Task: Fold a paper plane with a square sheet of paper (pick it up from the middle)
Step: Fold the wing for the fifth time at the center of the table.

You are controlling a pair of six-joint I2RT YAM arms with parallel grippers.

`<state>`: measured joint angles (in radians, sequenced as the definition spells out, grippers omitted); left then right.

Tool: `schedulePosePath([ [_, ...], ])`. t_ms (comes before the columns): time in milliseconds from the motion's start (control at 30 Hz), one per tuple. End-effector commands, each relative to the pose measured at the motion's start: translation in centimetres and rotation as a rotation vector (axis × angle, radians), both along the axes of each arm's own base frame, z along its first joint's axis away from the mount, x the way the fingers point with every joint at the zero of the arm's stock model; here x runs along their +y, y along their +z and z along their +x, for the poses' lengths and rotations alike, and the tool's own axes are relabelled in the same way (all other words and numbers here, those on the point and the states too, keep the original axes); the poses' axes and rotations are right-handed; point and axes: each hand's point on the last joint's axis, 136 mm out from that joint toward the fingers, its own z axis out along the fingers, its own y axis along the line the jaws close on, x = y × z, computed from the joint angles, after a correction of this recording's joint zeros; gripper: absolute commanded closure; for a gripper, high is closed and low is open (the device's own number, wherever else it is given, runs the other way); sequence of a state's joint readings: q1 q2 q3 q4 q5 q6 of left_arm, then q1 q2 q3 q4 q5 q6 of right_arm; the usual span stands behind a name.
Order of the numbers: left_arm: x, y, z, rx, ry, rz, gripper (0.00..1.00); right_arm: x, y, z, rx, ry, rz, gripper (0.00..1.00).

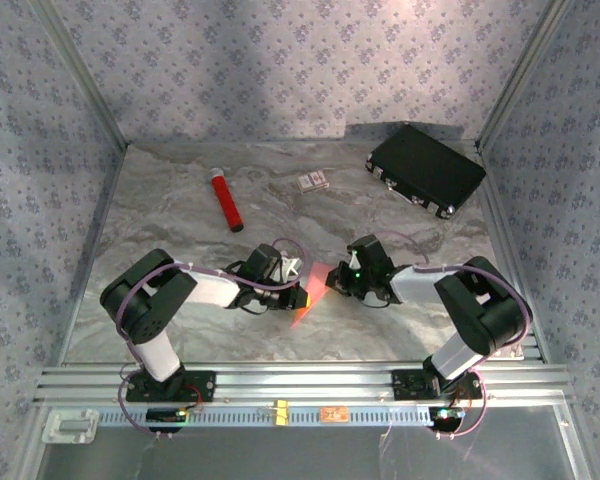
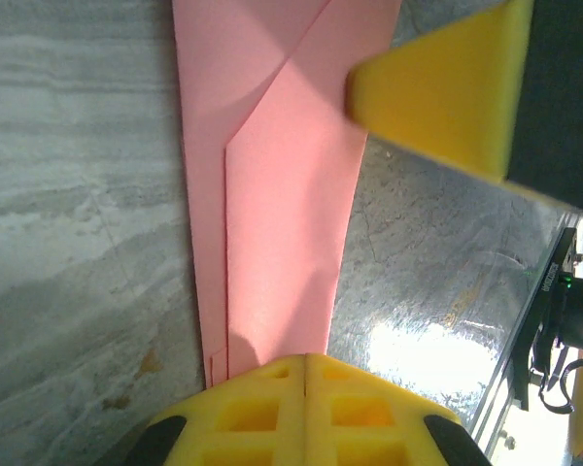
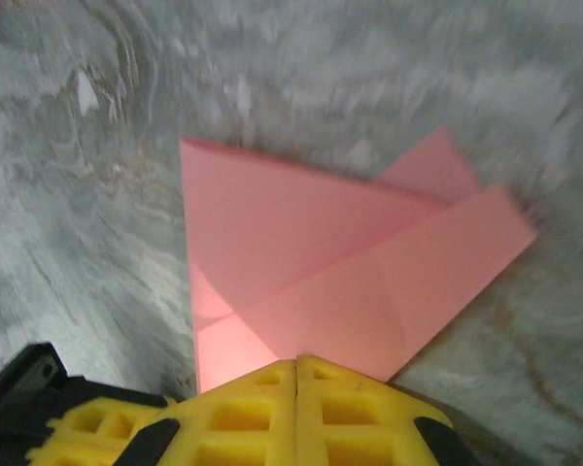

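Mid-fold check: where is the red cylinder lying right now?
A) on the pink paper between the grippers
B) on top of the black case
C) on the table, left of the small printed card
C: the red cylinder lies on the bare table, left of the printed card and well apart from the black case.

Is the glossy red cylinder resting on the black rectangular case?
No, the red cylinder lies on the grey marbled table, well apart from the black case.
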<state>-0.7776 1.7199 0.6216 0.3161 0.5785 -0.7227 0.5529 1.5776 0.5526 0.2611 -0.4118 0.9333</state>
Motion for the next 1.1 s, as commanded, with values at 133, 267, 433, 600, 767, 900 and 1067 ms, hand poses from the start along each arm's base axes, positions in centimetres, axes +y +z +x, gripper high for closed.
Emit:
schedulePosePath([
  [133,5.1,-5.6,-4.1,0.186,0.021,0.244,1.00,-0.2,-0.2,0.1,0.006,0.012,-0.019,0.94],
  [267,4.2,-4.1,-3.8,0.171,0.009,0.193,0.98,-2.4,-2.7,-0.5,0.056,-0.036,-0.151,0.97],
  [433,3.3,-1.0,-3.4,0.127,-0.014,0.128,0.88,-3.1,-3.9,-1.1,0.085,-0.027,-0.206,0.98],
  [600,2.8,2.1,-2.9,0.073,-0.006,0.073,0.81,-3.0,-3.6,-1.1,0.077,-0.011,-0.224,0.98],
  [767,1.9,5.2,-2.2,0.026,0.007,-0.003,0.83,-2.9,-3.6,-1.0,0.078,-0.007,-0.226,0.98],
  [900,1.2,5.8,-2.4,0.041,-0.016,-0.042,0.86,-2.8,-3.6,-1.1,0.080,-0.003,-0.227,0.98],
  [1067,0.8,4.6,-3.0,0.079,-0.042,-0.035,0.89,-2.8,-3.7,-1.2,0.083,-0.001,-0.234,0.98],
])
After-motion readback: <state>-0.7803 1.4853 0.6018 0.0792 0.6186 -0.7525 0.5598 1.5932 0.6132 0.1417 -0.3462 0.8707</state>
